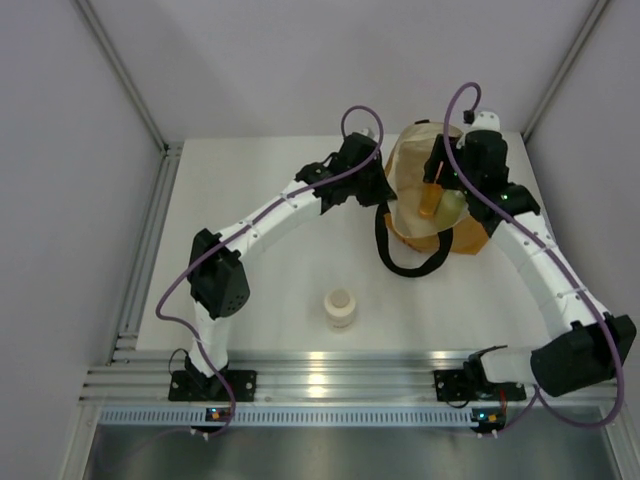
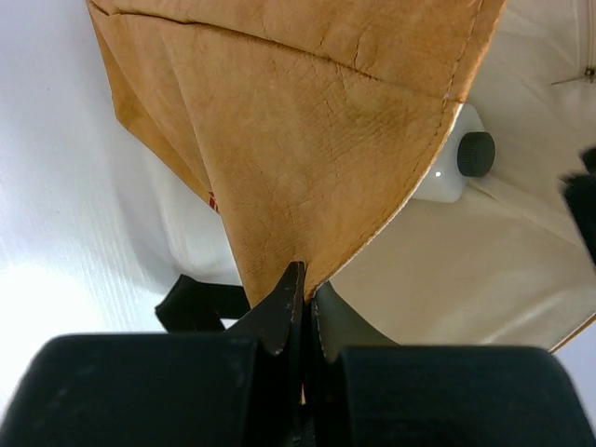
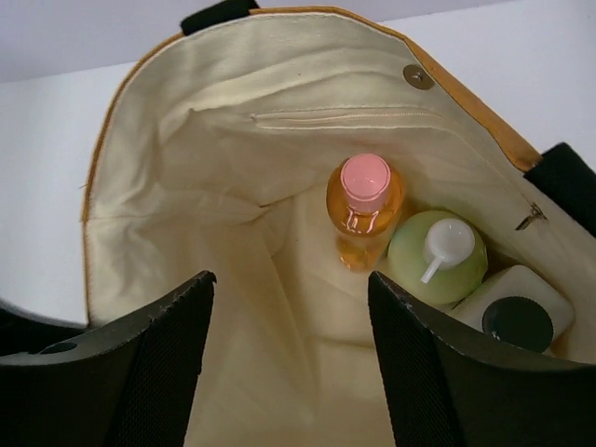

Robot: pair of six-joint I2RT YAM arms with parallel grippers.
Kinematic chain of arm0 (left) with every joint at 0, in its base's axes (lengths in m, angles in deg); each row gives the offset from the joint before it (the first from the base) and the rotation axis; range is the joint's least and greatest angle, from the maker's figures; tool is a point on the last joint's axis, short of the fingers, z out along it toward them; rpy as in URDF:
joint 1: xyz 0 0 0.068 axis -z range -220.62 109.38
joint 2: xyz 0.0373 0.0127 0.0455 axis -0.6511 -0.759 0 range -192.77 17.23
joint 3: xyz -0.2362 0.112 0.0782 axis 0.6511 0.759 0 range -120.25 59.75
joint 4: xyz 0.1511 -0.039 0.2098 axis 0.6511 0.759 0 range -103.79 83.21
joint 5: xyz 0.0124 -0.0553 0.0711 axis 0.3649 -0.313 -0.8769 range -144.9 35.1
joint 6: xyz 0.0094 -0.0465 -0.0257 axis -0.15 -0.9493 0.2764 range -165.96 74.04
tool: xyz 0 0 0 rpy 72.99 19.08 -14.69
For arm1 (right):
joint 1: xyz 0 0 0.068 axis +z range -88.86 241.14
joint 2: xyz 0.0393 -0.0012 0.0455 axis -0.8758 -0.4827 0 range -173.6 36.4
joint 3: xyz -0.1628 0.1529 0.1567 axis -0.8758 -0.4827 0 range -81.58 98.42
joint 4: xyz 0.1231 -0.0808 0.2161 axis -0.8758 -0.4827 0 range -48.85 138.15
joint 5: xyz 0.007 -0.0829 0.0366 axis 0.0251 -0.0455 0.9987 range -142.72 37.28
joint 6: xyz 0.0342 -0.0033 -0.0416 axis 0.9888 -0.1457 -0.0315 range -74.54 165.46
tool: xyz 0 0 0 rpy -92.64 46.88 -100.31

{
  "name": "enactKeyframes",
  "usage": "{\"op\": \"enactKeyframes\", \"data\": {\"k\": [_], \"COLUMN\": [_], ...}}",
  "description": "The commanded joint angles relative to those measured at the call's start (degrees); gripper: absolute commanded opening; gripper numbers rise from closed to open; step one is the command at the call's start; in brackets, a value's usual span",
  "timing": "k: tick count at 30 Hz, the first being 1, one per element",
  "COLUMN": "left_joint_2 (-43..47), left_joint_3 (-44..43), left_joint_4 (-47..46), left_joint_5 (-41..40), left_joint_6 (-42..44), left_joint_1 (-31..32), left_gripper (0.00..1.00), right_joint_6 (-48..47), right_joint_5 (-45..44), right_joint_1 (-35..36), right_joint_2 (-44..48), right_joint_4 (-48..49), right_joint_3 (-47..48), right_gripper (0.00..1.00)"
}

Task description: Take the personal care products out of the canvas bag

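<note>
Right gripper (image 3: 289,354), part-open and empty, is poised over the orange bottle (image 3: 363,214); left gripper (image 2: 300,312) is clamped on the bag (image 2: 317,140) rim. Green bottle (image 3: 438,256), at four o'clock, might be struck by a closing finger.

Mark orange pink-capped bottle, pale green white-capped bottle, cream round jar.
orange bottle with pink cap (image 3: 365,220): right wrist view, orange shoulder below the cap.
pale green bottle with white cap (image 3: 450,240): right wrist view, white cap.
cream round jar (image 1: 340,308): top external view, its middle.
</note>
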Motion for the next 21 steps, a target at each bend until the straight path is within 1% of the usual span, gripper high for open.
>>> {"op": "enactKeyframes", "data": {"k": [1,5,8,17,21], "left_joint_2": [3.7,3.3,3.2,2.9,3.2], "left_joint_3": [0.8,0.1,0.0,-0.4,-0.3], "left_joint_4": [-0.3,-0.3,-0.3,-0.2,-0.2], "left_joint_5": [-0.2,0.3,0.9,2.3,2.3], "left_joint_6": [-2.5,-2.8,-2.7,-1.6,-1.5], "left_joint_1": [0.7,0.9,1.1,1.2,1.2], "left_gripper": [0.00,0.00,0.00,0.00,0.00], "right_joint_6": [-1.7,-3.0,-3.9,-5.2,-5.0], "right_joint_5": [-3.8,-3.9,-4.1,-4.6,-6.1], "right_joint_1": [-1.5,-3.2,-3.6,-4.4,-4.5], "right_joint_2": [-3.5,-8.0,-12.4,-18.9,-21.5], "right_joint_4": [-1.9,-1.8,-1.9,-1.6,-0.6], "right_joint_3": [4.4,6.7,8.8,12.0,11.9], "right_gripper": [0.65,0.61,0.59,0.52,0.50]}}
